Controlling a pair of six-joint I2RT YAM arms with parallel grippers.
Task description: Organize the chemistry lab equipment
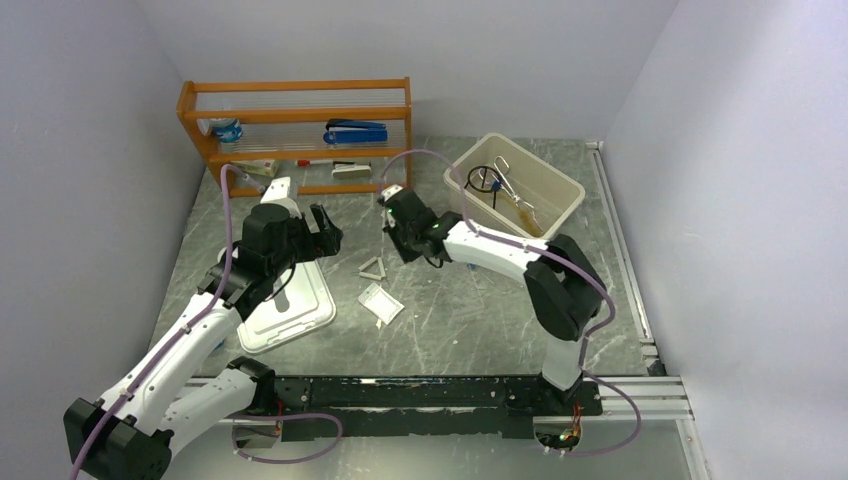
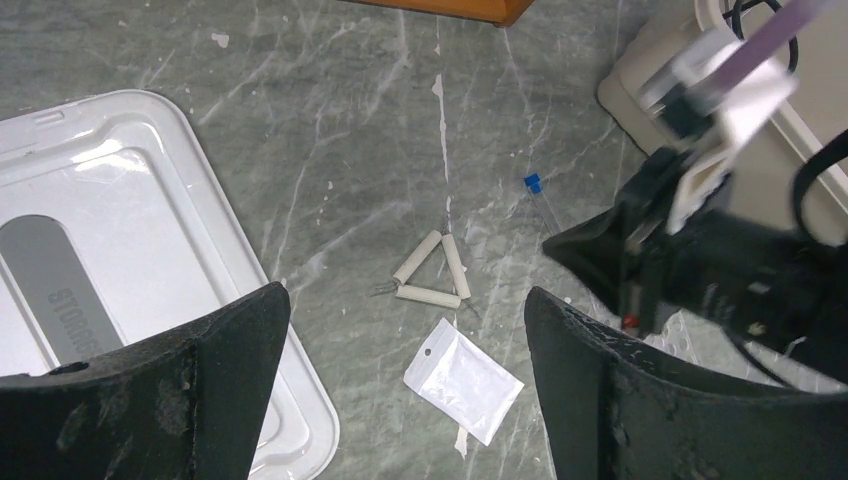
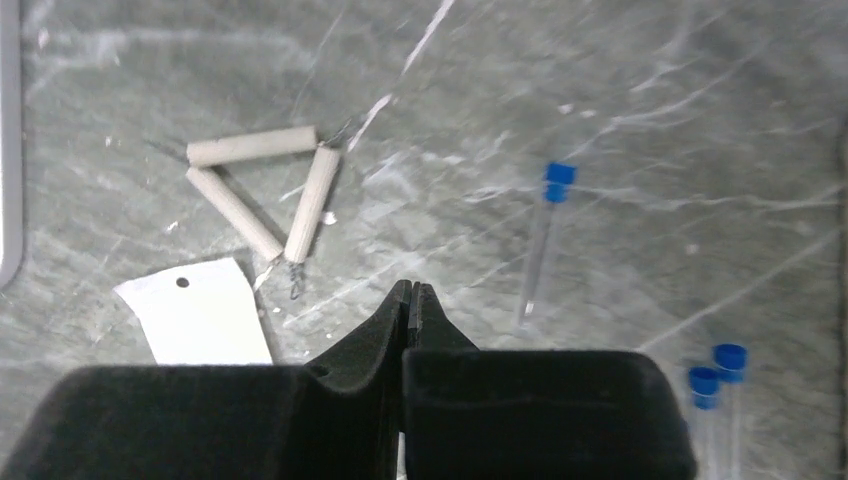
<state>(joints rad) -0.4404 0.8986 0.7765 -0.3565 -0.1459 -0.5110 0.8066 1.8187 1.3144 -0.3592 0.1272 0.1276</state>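
A clay triangle lies on the grey table. A white packet lies just in front of it. My left gripper hovers to the left of both, wide open and holding nothing. My right gripper is shut and empty, low over the table to the right of the triangle. One blue-capped tube lies beside its tip, and two more tubes lie further right. The black tripod ring and metal tongs rest in the white bin.
A white storage lid lies flat under the left arm. The orange shelf with a blue stapler and stationery stands at the back left. Grey walls close in both sides.
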